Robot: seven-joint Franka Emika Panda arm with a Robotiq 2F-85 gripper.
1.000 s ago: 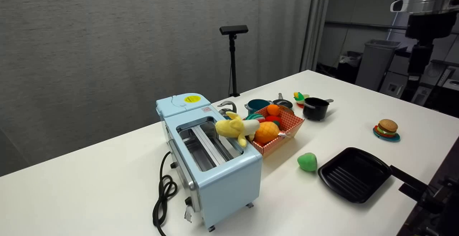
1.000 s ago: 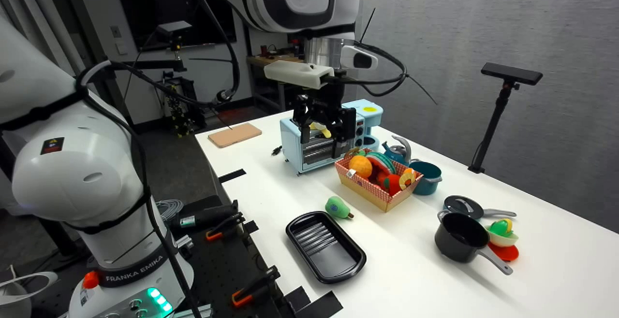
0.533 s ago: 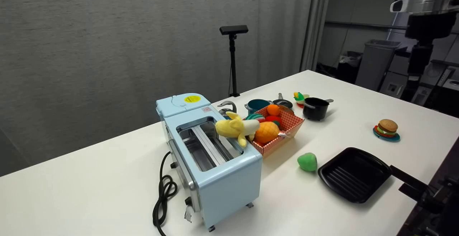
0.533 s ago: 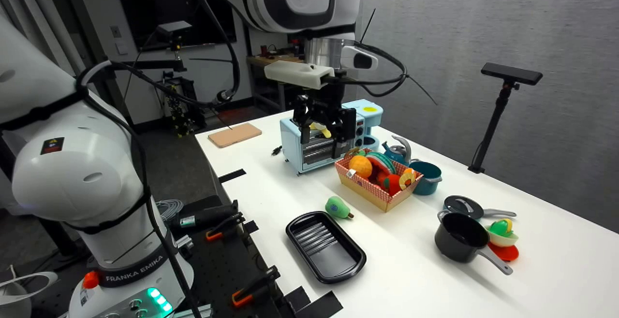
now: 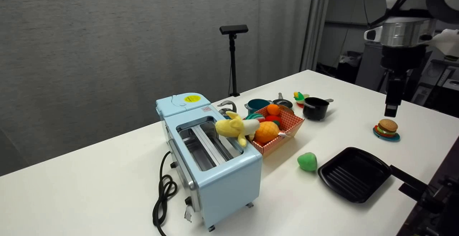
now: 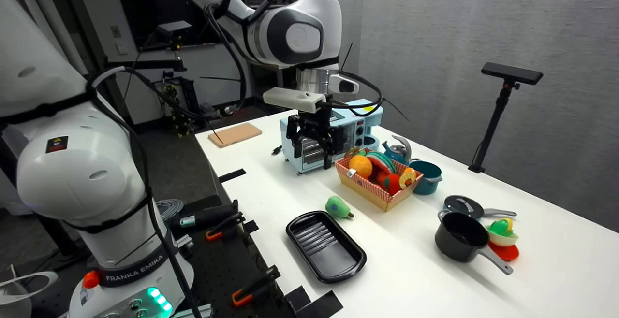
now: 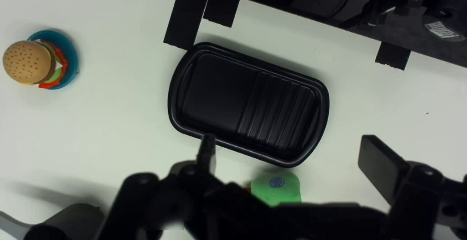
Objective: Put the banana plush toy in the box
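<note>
The banana plush toy [image 5: 233, 126], yellow with a pale tip and peeled flaps, lies on top of the light-blue toaster [image 5: 229, 189], at the edge facing the box. In the exterior view that shows the arm, it is hidden behind my gripper. The box [image 5: 276, 147], with a red-and-white checked lining, stands close beside the toaster and holds several toy fruits; it also shows in an exterior view [image 6: 360, 186]. My gripper [image 6: 312, 159] is open and empty, pointing down above the table. In the wrist view the fingers [image 7: 286, 141] are wide apart.
A black pan [image 7: 215, 97] and a green plush toy [image 6: 337, 207] lie on the table below my gripper. A toy burger [image 5: 387, 125] sits on a small plate. A black pot [image 6: 462, 236] and a teal pot [image 6: 426, 177] stand beyond the box.
My arm has moved lower; the gripper has come down and now covers the banana in an exterior view. The banana, box and other things have not moved.
</note>
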